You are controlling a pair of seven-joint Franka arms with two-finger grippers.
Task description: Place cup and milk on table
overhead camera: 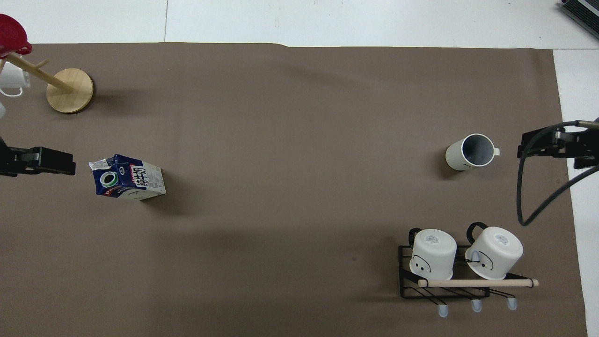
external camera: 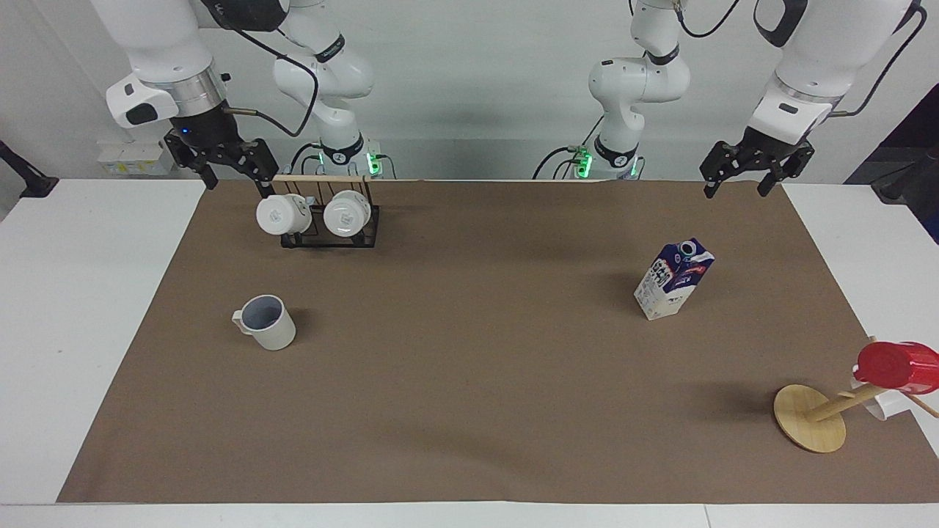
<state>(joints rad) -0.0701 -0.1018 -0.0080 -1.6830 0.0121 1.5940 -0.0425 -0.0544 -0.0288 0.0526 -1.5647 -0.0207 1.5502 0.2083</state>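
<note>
Right tool (external camera: 233, 178) raised, fingers spread, empty. Cup (external camera: 265, 322) upright on desk (external camera: 88, 308), my right-arm end. Milk (external camera: 673, 280) upright, left-arm end. Left tool (external camera: 736, 180) raised, fingers spread, empty.

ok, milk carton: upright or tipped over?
Upright. The milk stands on its base on the table's brown mat, its white cap at the top, with neither gripper touching it.

Plain pale wall (external camera: 477, 95) at the robots' end, a white socket box (external camera: 132, 158) low on it toward the right arm's side; soft, even light, faint shadows.
</note>
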